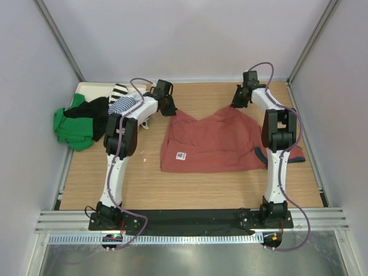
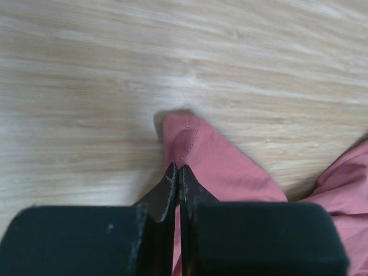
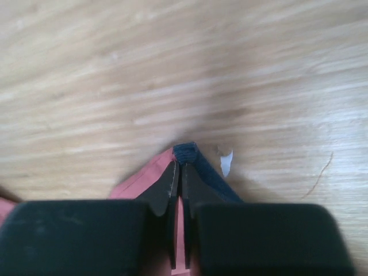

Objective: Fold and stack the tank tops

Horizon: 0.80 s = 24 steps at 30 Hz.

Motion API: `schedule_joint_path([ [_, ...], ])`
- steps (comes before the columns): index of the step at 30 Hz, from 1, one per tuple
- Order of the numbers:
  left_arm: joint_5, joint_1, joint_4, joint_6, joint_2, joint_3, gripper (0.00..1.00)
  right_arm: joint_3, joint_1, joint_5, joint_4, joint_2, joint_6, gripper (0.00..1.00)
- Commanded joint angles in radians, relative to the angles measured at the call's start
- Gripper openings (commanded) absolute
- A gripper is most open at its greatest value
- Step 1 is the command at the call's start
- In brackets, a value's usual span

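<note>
The brick-red tank top (image 1: 215,144) lies spread in the middle of the wooden table (image 1: 195,190), a small white label near its lower left. My left gripper (image 1: 171,109) is shut on its far left corner, seen as red cloth (image 2: 198,158) between the fingers in the left wrist view. My right gripper (image 1: 237,103) is shut on the far right corner, where dark grey trim (image 3: 187,152) meets red cloth. Both corners are held at the far side. The navy-and-white striped top (image 1: 122,104) lies in the pile at the far left.
A pile of clothes sits at the far left: a green garment (image 1: 72,126), a black one (image 1: 92,109) and a black-and-white striped one (image 1: 119,91), on a pale tray (image 1: 86,87). Grey walls enclose the table. A small white scrap (image 3: 226,163) lies near the right fingers.
</note>
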Motion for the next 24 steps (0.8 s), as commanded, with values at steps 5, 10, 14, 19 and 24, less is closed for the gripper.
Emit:
schedule_joint_path([
  [5, 0.009, 0.088, 0.064, -0.022, -0.01, 0.039, 0.0, 0.144, -0.022, 0.087, -0.026, 0.021, 0.038, 0.01],
  [10, -0.029, 0.105, 0.194, -0.016, -0.108, -0.089, 0.0, 0.061, -0.044, 0.106, 0.092, -0.057, 0.078, 0.01],
  [14, -0.046, 0.106, 0.257, -0.017, -0.139, -0.128, 0.0, 0.047, -0.044, 0.045, 0.143, -0.071, 0.08, 0.01],
  [19, -0.089, 0.106, 0.384, -0.031, -0.164, -0.194, 0.0, -0.008, -0.045, 0.087, 0.227, -0.094, 0.11, 0.01],
  [24, -0.102, 0.106, 0.507, -0.023, -0.171, -0.22, 0.05, -0.083, -0.051, 0.089, 0.31, -0.131, 0.14, 0.01],
])
